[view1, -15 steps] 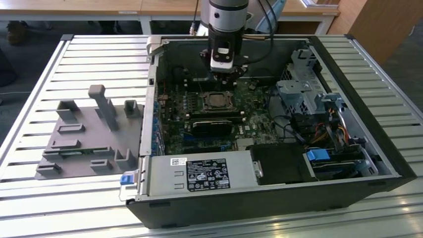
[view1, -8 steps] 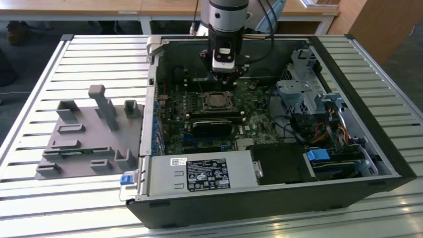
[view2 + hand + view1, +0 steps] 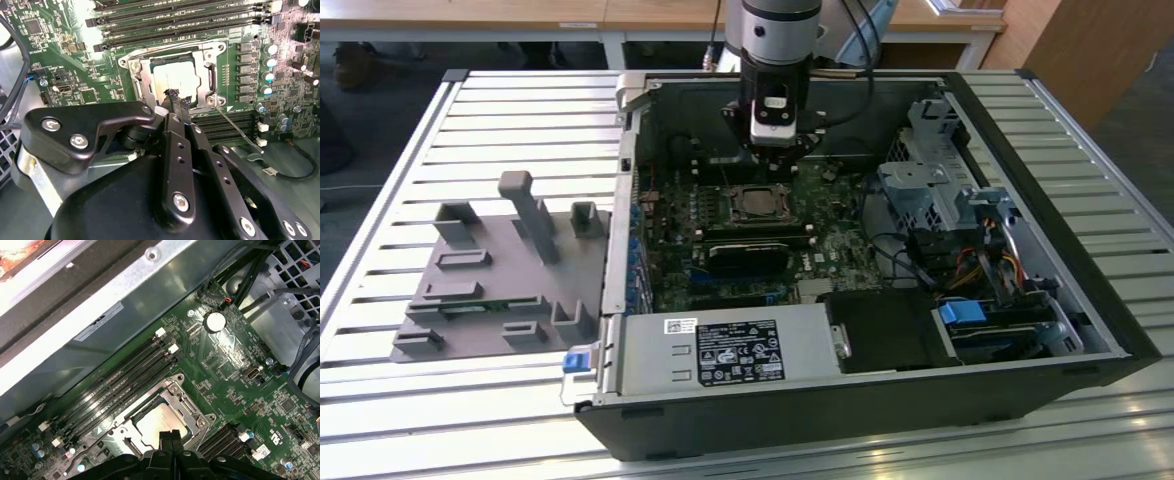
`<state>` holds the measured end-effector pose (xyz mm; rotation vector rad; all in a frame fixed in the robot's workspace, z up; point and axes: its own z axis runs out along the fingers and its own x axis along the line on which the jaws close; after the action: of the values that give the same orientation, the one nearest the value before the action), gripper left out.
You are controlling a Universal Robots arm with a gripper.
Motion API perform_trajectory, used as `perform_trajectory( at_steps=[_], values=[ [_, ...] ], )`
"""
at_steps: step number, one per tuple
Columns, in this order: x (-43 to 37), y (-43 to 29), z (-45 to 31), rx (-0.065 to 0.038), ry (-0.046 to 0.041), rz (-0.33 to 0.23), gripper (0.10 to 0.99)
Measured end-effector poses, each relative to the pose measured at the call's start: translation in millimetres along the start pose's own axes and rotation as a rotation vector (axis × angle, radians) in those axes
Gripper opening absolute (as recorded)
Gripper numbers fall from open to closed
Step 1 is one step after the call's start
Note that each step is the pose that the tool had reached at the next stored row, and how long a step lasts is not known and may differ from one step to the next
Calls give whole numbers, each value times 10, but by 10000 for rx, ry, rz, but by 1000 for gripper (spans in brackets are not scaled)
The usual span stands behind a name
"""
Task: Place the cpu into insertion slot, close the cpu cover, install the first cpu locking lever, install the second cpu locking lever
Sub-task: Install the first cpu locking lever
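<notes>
The claw (image 3: 173, 95), fingers pressed together and holding nothing, stood just over the chip (image 3: 176, 75). The chip lay in its socket (image 3: 150, 62), with the metal cover (image 3: 141, 85) lowered around it.

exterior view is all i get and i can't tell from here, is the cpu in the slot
observer: Yes. In both wrist views the cpu lies seated flat, silver top up.
operator: closed up on top?
observer: The cover lies flat around the cpu in the second wrist view, its cut-out leaving the metal top bare.
operator: and where are the tips
observer: The gripper is shut, its tips together over one edge of the cpu. Whether they touch it I cannot tell.
</notes>
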<state>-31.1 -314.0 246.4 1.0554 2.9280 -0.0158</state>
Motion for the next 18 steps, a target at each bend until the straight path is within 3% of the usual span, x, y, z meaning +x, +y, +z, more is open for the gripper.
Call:
perform_trajectory(
  at_steps=[8,18],
  values=[
    [0,0,0,-31,0,-1000,118],
    [0,0,-12,-55,1,-1774,118]
  ],
)
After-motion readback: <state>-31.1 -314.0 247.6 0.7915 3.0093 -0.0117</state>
